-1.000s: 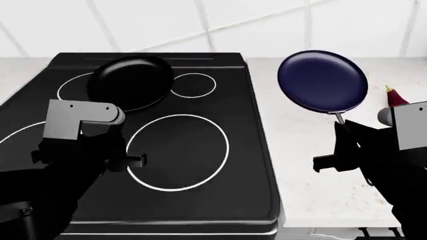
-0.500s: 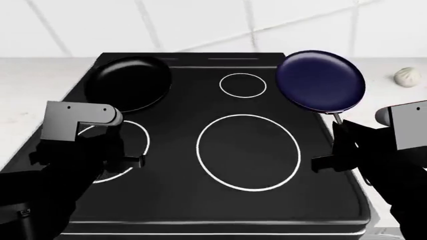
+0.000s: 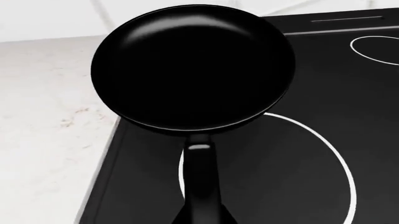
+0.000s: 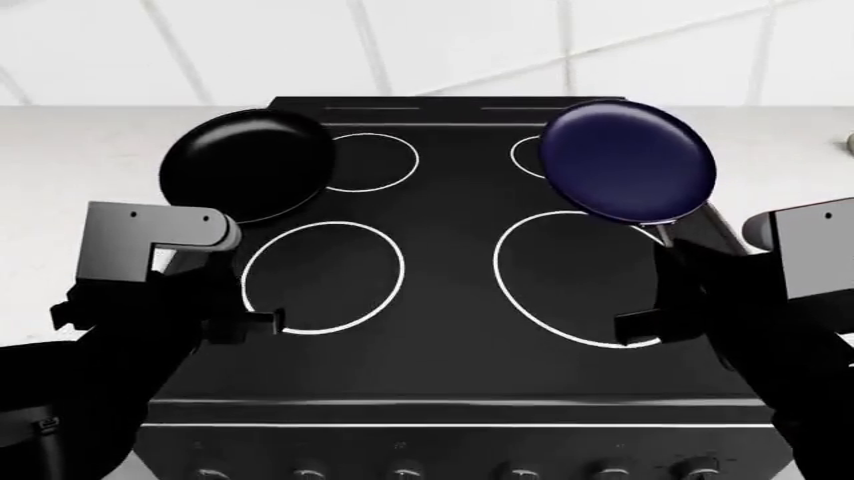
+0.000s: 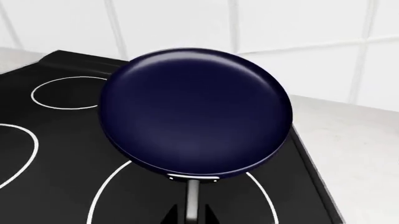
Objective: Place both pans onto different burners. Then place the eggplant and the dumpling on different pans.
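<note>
Two pans held up over the stove, neither one down yet.

The left pincer [image 4: 254, 322] grips the black pan [image 4: 246, 165] by its handle, over the cooktop's [image 4: 447, 340] left side; the right pincer [image 4: 638, 322] holds the navy pan [image 4: 627, 160] above the right large burner [image 4: 587, 280], probably lining up. Left burner [image 4: 323, 277] sits bare. Eggplant and dumpling aren't visible.

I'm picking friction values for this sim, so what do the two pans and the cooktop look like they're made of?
Black pan: seemingly coated metal with a glossy finish, judging by soft highlights along its rim. Navy pan: similar, but satin, with a broad dull sheen. Its handle shows a pale, possibly bare-metal strip. Cooktop: smooth black glass by its look, flat with printed white rings. These are renders, so all of this is a guess.
</note>
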